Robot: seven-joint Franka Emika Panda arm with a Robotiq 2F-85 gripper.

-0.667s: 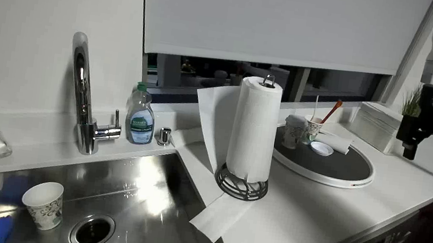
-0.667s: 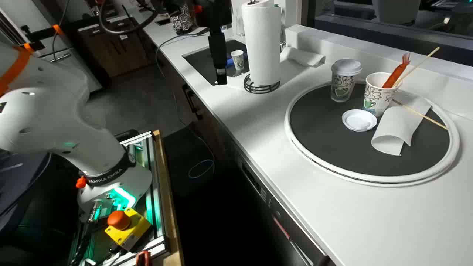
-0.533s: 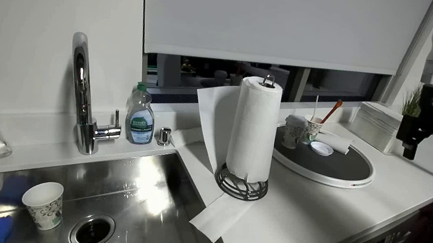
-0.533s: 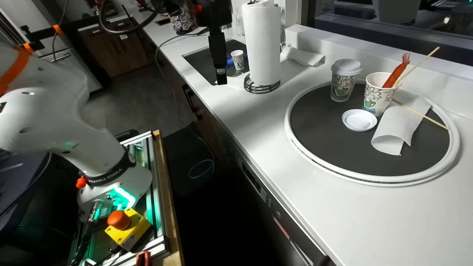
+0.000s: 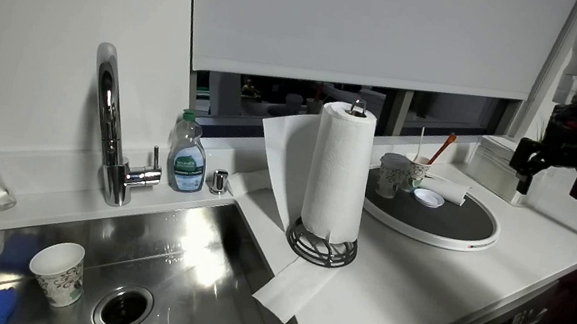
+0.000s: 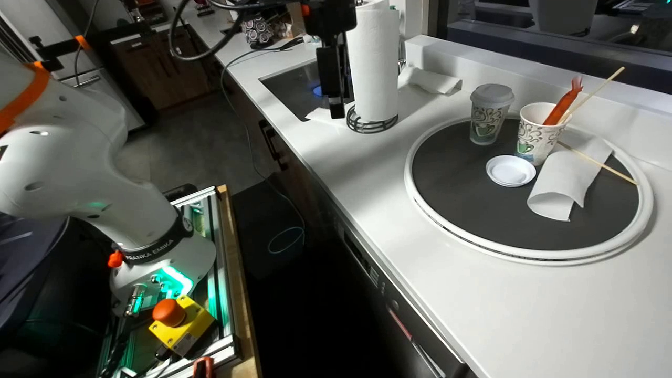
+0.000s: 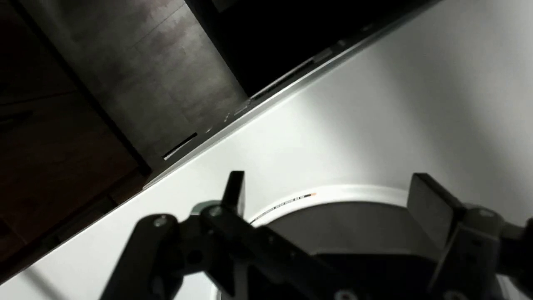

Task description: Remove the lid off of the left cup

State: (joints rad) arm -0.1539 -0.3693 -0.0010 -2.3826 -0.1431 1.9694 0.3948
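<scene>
The left cup [image 6: 486,125] is a small patterned paper cup that looks grey in shade, standing upright on the dark round turntable [image 6: 457,199]. Its grey-looking lid [image 6: 492,95] is on top. The cup [image 5: 389,183] and its lid [image 5: 395,161] also show in an exterior view [image 5: 392,171]. My gripper [image 5: 551,186] is open and empty in the air, well apart from the cup. In an exterior view, the gripper [image 6: 339,105] hangs left of the paper-towel roll. In the wrist view, the gripper's fingers [image 7: 331,196] are spread over the turntable edge; the cup is out of view there.
An open cup [image 6: 533,136] with a red-brown brush and stick stands right beside the left cup. A loose white lid [image 6: 510,170] and a curled paper towel [image 6: 564,178] lie on the turntable. A tall paper-towel roll [image 5: 338,174] stands between turntable and sink [image 5: 216,286].
The gripper has turned and moved, leftward and slightly up in an exterior view, rightward in an exterior view. The cup's lid now looks darker, as if shaded. The cups have not moved.
</scene>
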